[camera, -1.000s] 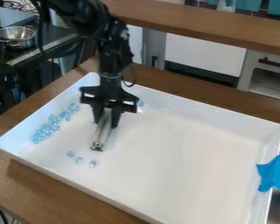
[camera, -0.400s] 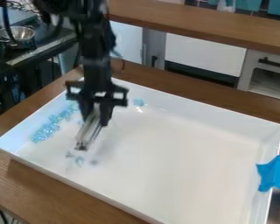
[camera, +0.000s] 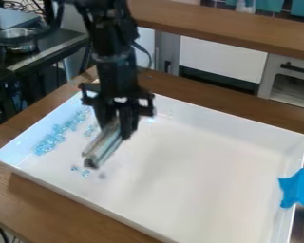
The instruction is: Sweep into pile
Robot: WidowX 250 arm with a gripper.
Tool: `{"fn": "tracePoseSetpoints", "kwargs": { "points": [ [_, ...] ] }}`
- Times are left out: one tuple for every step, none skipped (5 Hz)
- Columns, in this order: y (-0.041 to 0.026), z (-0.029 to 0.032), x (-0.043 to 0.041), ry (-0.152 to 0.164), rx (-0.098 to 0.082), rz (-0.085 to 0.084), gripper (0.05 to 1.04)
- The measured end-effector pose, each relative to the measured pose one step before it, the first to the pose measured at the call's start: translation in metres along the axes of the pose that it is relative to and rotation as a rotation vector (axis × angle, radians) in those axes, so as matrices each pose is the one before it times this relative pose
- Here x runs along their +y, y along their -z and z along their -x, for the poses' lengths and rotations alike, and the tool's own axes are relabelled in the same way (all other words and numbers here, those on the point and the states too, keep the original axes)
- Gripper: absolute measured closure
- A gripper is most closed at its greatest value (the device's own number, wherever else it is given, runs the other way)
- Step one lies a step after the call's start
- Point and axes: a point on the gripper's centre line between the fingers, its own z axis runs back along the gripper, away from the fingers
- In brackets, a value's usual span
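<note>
Arm (camera: 111,35) in from top edge, left of view centre. Black links, base out of view. Forearm drops near vertical into wrist (camera: 116,71), black cable (camera: 146,53) bowed out on view's right side. Gripper (camera: 116,131) hangs below wrist, left of view centre, pointing down. Crosspiece (camera: 118,98) roughly level, sticking out both sides above fingers (camera: 128,124). Two fingers side by side, gripping, gap held between them. View-right fingertip sits lower in view than view-left one.
</note>
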Motion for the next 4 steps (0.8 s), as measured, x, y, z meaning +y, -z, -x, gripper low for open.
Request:
{"fn": "tracePoseSetpoints", "kwargs": {
  "points": [
    [0.02683, 0.00536, -0.00675, 0.0328, -0.0319, -0.0935, 0.696],
    [0.02689, -0.00601, 0.00310, -0.0116, -0.0151, -0.0503, 0.696],
    [0.01848, -0.00629, 0.00174, -0.0168, 0.0028, -0.0368, 0.696],
    [0.00102, -0.00892, 0.00677, -0.0102, -0.0100, -0.0121, 0.696]
  ]
}}
